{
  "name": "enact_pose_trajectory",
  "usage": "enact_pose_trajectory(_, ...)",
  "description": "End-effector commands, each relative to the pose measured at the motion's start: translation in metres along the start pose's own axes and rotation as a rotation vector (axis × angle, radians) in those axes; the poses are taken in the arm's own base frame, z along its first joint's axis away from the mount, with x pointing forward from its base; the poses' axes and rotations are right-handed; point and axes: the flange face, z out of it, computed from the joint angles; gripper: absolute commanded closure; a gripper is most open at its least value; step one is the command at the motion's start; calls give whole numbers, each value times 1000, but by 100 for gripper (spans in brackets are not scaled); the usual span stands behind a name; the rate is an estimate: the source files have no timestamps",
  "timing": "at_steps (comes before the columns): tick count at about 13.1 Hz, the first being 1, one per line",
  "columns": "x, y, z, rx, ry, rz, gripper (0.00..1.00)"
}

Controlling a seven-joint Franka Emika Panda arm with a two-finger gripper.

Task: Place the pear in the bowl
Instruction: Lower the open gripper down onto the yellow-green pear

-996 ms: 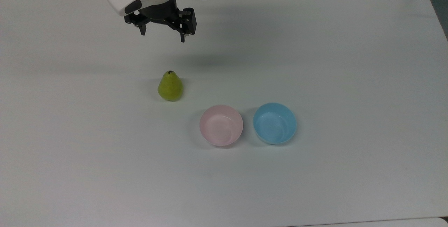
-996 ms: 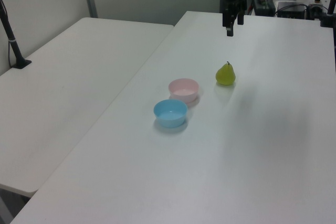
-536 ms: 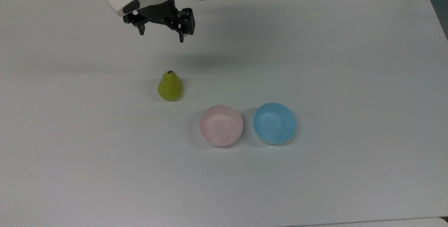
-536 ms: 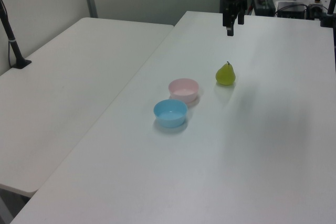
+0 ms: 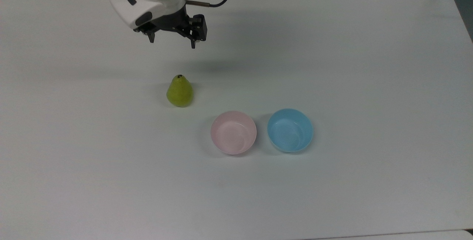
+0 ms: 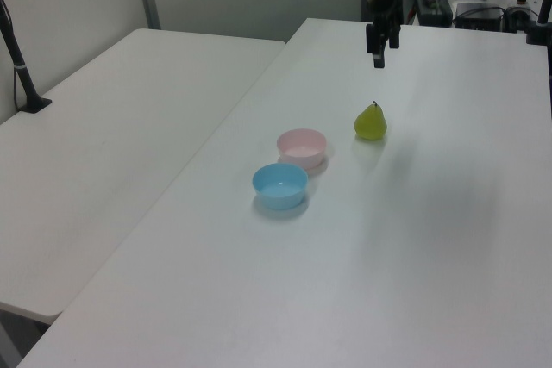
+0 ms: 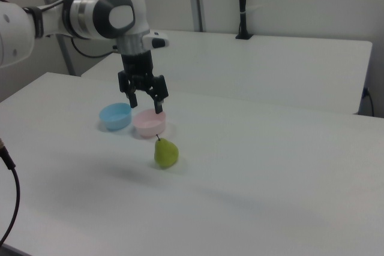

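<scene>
Pincer (image 5: 172, 41) hangs in the air w/ its fingers spread apart and nothing between them, pointing down, up-frame of the pear (image 5: 179, 91) in the top view. Looks like a pre-grasp hover: wide enough to take the fruit, high enough not to knock it. Right view puts the pincer (image 7: 147, 103) above and a bit toward the right view's left of the pear (image 7: 165, 153), so not lined up over it yet, I'd say.

Pear stands upright on the white surface (image 5: 369, 66), stem tip up, wide base down. Narrow top gives the fingers an easy way in; rounded speckled skin could slip if pinched too high.

Pink bowl (image 5: 233, 132) sits open side up, near the pear on the top view's right and lower, apart from it. Blue bowl (image 5: 290, 130) is just beside the pink one, further to the top view's right; same size, so a wrong-target risk on the drop. Nothing lies between pear and pink bowl: short, open carry.

In the left view, pear (image 6: 371, 121), pink bowl (image 6: 302, 147), blue bowl (image 6: 280, 185) run in a loose diagonal.
</scene>
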Motion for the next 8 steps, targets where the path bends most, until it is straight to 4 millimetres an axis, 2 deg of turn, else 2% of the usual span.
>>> enact_pose_trajectory(1,11,-3,34,-24,-42,-58,0)
enact_pose_trajectory(6,29,-9,93,-46,-72,-74,0)
enact_pose_trajectory(8,43,-12,119,-74,-56,-80,0)
